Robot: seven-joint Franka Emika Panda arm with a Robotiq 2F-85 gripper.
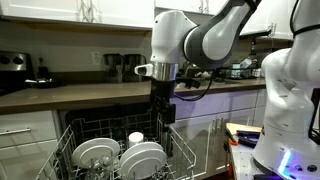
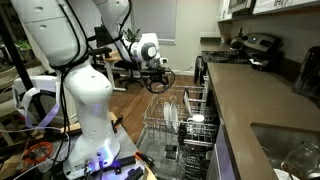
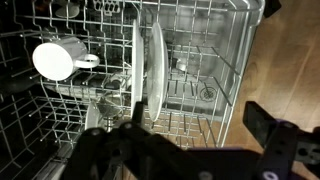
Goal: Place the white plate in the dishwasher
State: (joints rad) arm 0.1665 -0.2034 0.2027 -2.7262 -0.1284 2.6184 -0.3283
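Two white plates stand upright on edge in the dishwasher's wire rack [image 3: 215, 60]. In the wrist view they show edge-on, side by side [image 3: 157, 60]. They also show in both exterior views [image 1: 142, 158] [image 2: 172, 114]. My gripper [image 3: 195, 125] is open and empty. It hangs just above the rack [image 1: 75, 135], over the plates, and touches nothing. It shows in both exterior views [image 1: 160, 118] [image 2: 158, 84]. The rack [image 2: 190, 135] is pulled out of the dishwasher.
A small white cup [image 3: 52, 60] lies in the rack beside the plates and shows in an exterior view [image 1: 136, 137]. A dark countertop [image 1: 90, 93] runs behind the dishwasher, with white cabinet drawers [image 1: 25, 135] beside it. My own arm's base [image 1: 290, 90] stands close by.
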